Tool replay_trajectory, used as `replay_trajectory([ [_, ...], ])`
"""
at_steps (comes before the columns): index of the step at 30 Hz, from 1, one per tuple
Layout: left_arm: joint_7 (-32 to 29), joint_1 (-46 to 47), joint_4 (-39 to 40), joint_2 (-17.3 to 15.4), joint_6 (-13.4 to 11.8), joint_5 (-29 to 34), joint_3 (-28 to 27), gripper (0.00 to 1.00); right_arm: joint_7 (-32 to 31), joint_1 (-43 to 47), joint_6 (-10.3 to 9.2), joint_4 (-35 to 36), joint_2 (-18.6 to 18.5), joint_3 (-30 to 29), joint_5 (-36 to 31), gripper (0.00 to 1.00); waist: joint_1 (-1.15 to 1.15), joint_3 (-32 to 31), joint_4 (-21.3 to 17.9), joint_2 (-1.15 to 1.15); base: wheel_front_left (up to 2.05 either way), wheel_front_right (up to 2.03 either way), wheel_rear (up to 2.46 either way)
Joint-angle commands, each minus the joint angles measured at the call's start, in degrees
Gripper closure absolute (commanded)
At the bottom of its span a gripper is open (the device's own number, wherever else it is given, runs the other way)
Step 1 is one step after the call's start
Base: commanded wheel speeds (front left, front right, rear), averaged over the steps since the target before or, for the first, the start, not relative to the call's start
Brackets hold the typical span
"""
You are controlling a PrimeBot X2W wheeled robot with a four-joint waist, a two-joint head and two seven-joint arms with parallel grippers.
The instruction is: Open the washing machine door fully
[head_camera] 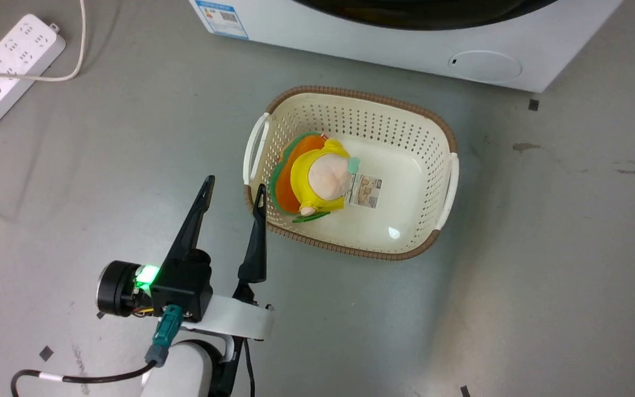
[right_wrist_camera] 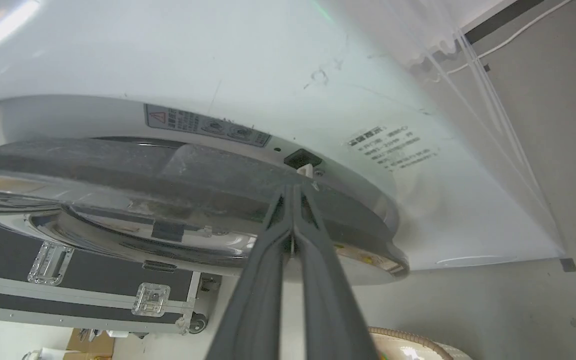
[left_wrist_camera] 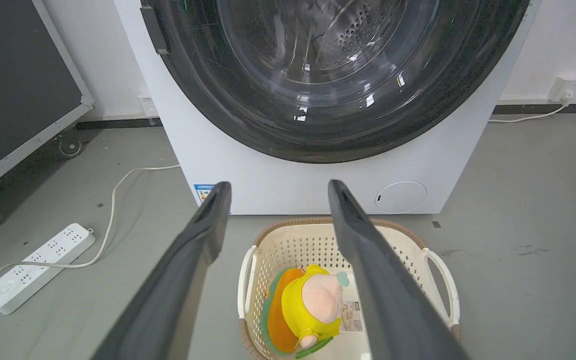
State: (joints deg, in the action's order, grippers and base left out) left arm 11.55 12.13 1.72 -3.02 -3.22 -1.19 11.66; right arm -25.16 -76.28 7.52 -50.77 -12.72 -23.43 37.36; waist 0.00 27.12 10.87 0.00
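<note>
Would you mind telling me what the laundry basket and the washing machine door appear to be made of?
The laundry basket looks like matte cream moulded plastic, given its evenly punched holes; its brown rim imitates wicker, probably plastic too. The washing machine door seems a glossy black plastic ring around clear glass: sharp reflections, and the inside shows through.
</note>
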Motion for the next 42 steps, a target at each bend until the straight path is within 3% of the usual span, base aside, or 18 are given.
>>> replay_trajectory([
  [1, 0.7, 1.2, 0.1, -0.1, -0.4, -0.2, 0.5, 0.00, -1.2, -3.7, -0.02, -2.7, -0.8, -1.0, 1.1, 1.00, 0.00, 0.8, 0.5, 0.00, 0.00, 0.00, 0.00],
  [17, 2.6, 3.8, 0.4, 0.0, -1.2, -0.5, 2.9, 0.00, -8.9, -19.0, -0.03, -15.8, -3.2, -5.8, 5.5, 1.00, 0.00, 5.4, 2.8, 0.00, 0.00, 0.00, 0.00],
  [22, 3.4, 4.3, 0.0, 0.0, -1.7, -0.7, 3.7, 0.00, -15.1, -20.6, -0.03, -20.9, -4.0, -6.9, 7.6, 1.00, 0.00, 5.1, 3.4, 0.00, 0.00, 0.00, 0.00],
  [29, 3.4, 2.5, -1.6, 0.0, -1.7, -0.7, 3.2, 0.00, -19.2, -10.9, -0.03, -18.5, -1.6, -5.3, 8.5, 1.00, 0.00, -0.8, 2.1, 0.00, 0.00, 0.00, 0.00],
  [30, 3.4, 0.9, -2.5, -0.2, -1.2, -0.7, 3.3, 0.00, -21.4, -5.0, -0.03, -15.6, 0.4, -4.4, 9.6, 1.00, 0.00, -4.2, 1.4, 0.00, 0.00, 0.00, 0.00],
  [42, 3.4, -5.0, -4.6, -0.7, -0.2, -1.2, 3.3, 0.00, -31.4, 16.3, -0.03, -0.4, 8.6, -0.5, 15.2, 1.00, 0.00, -14.1, 0.1, 0.00, 0.00, 0.00, 0.00],
])
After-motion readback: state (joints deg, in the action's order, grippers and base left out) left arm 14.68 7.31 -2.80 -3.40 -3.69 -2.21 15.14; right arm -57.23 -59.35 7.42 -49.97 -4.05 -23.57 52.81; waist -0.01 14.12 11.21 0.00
